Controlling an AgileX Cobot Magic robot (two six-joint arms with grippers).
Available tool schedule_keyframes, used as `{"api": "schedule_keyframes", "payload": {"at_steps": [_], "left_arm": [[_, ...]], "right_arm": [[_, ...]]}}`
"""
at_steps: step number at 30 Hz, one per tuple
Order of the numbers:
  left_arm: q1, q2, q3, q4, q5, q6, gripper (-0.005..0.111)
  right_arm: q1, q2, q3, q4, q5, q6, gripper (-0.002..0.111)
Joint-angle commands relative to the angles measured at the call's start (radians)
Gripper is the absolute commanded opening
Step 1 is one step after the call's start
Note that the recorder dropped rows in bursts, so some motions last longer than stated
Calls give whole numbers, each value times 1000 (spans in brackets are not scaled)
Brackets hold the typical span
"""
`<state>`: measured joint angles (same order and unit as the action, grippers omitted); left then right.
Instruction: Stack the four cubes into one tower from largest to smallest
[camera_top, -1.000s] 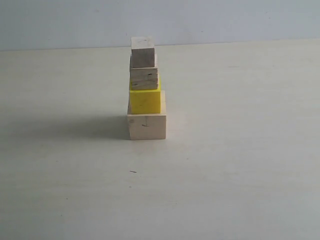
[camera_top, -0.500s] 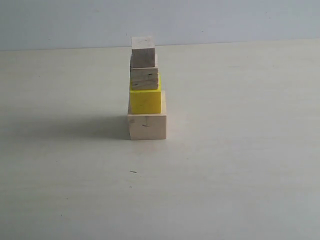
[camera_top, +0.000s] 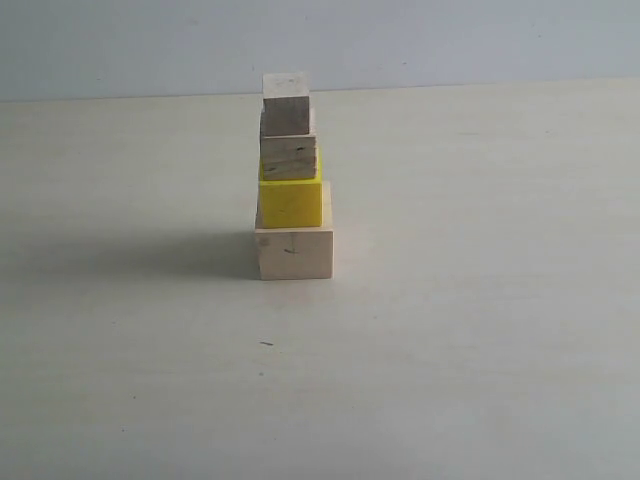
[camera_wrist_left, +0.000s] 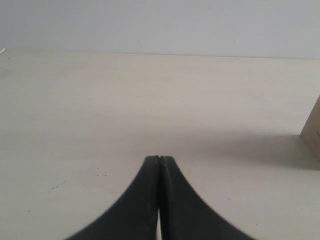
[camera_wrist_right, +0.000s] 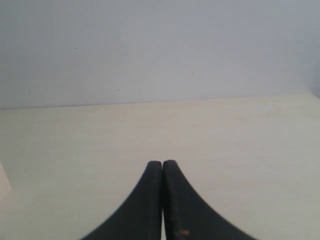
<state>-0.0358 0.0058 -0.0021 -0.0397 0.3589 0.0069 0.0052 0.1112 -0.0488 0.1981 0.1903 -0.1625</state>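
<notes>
The tower stands upright in the middle of the table in the exterior view. Its base is the large pale wood cube (camera_top: 293, 252). On it sits the yellow cube (camera_top: 291, 201), then the plywood cube (camera_top: 288, 157), then the smallest pale cube (camera_top: 286, 103). Neither arm shows in the exterior view. My left gripper (camera_wrist_left: 159, 158) is shut with nothing in it, well above bare table; an edge of the large cube (camera_wrist_left: 313, 132) shows at the frame's border. My right gripper (camera_wrist_right: 162, 162) is also shut and empty, away from the tower.
The pale table (camera_top: 480, 330) stretches around the tower on all sides. A grey wall (camera_top: 450, 40) rises behind the table's far edge. A tiny dark speck (camera_top: 266, 344) lies in front of the tower.
</notes>
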Motion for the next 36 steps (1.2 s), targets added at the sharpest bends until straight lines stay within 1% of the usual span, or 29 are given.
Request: {"api": "schedule_keyframes", "payload": {"at_steps": [1,9,27,30,33,36], "left_arm": [[-7,-6,2,3,-7,4,0],[-7,-6,2,3,-7,4,0],[-7,-6,2,3,-7,4,0],[-7,-6,2,3,-7,4,0],[-7,-6,2,3,-7,4,0],[-7,-6,2,3,-7,4,0]], "right_arm": [[-5,-46,49,-50,-5,79,0],[-5,-82,49,-41,79,79,0],[-5,-87,49,-123,115,87,0],[-5,-87,49,-145,115,125,0],[-5,-87,49,-181,115,203,0],[-5,-87,49,-183,115,215,0]]}}
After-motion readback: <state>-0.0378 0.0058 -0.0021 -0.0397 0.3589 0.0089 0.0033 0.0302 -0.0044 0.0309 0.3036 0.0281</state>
